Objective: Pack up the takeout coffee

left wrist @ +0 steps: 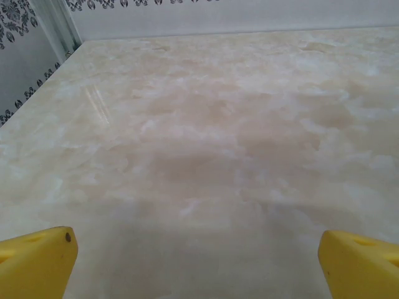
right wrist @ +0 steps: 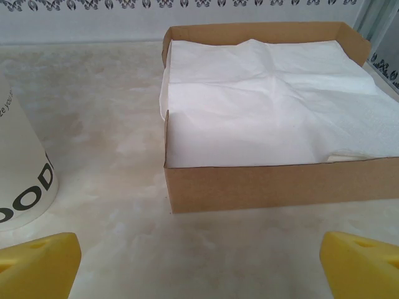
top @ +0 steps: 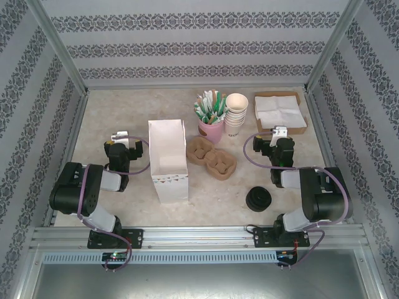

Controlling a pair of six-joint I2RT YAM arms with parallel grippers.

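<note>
A white paper bag (top: 167,159) stands open in the middle of the table. Right of it lies a brown pulp cup carrier (top: 212,158). Behind that sit a stack of white paper cups (top: 235,114) and a pink cup of sticks and sachets (top: 211,115). Black lids (top: 259,199) are stacked near the front. My left gripper (top: 120,138) is open over bare table (left wrist: 206,156), left of the bag. My right gripper (top: 280,134) is open just in front of the brown napkin tray (right wrist: 262,184); the white cup stack (right wrist: 22,168) shows at the left.
White napkins (right wrist: 274,99) fill the cardboard tray (top: 280,113) at the back right. Patterned walls and a metal frame (top: 187,233) enclose the table on all sides. Bare marble surface lies at the far left.
</note>
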